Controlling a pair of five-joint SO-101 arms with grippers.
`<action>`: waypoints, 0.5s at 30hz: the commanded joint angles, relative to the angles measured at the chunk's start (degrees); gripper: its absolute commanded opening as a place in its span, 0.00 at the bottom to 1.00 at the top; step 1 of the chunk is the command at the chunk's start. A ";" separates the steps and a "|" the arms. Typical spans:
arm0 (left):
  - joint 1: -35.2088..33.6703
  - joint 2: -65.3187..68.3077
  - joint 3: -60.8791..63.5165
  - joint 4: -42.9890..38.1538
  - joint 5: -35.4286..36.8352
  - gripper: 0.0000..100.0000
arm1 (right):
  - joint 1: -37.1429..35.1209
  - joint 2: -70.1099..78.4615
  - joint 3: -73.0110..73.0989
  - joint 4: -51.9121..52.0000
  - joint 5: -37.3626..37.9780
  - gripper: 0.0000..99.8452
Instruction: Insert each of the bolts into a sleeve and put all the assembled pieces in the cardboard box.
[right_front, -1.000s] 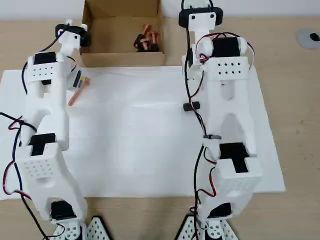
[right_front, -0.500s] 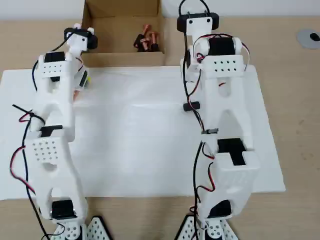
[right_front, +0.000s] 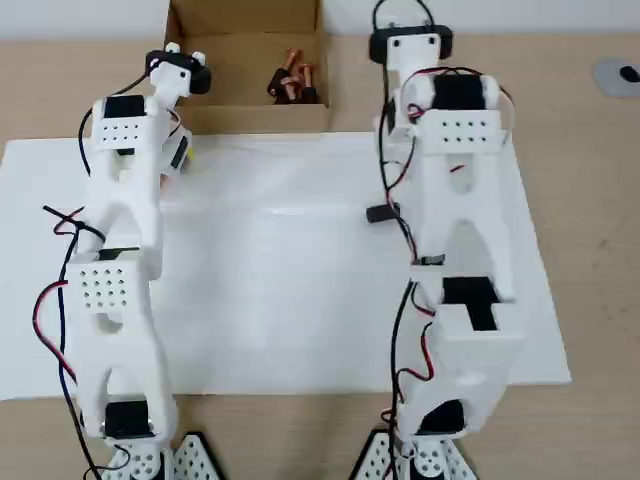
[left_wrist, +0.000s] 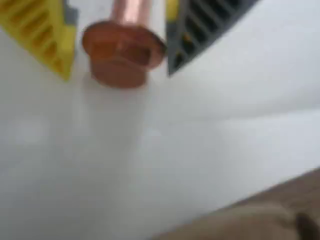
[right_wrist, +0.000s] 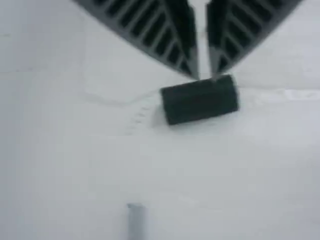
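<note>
Nearest the arm bases, a white sheet (right_front: 270, 290) covers the middle of the wooden tabletop (right_front: 580, 150). Farther out on the sheet a short black sleeve (right_front: 382, 212) lies on its side, just beside the right arm. In the right wrist view the right pincer (right_wrist: 203, 70) hangs over that sleeve (right_wrist: 199, 99), its dark ribbed fingers drawn together to a thin slit with nothing between them; whether the tips touch the sleeve cannot be told. Beyond this, at the sheet's far left edge, the left pincer (left_wrist: 120, 60) is clamped on a copper-coloured bolt (left_wrist: 122, 50), one yellow finger and one grey finger on either side of the shank, the flanged head hanging clear above the sheet. Farthest away stands the open cardboard box (right_front: 250, 118), touching the sheet's far edge, with a small heap of assembled pieces (right_front: 290, 82) inside, toward its right wall.
</note>
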 joint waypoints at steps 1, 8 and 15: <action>-1.76 -0.40 -1.49 1.41 0.09 0.14 | 1.45 -0.48 -3.12 -0.53 0.53 0.01; -2.90 0.04 -12.40 13.89 0.00 0.14 | 1.36 -0.48 -3.12 -0.62 0.53 0.01; -2.73 0.22 -15.74 18.73 -0.09 0.14 | 1.36 -0.66 -3.12 -0.44 0.53 0.01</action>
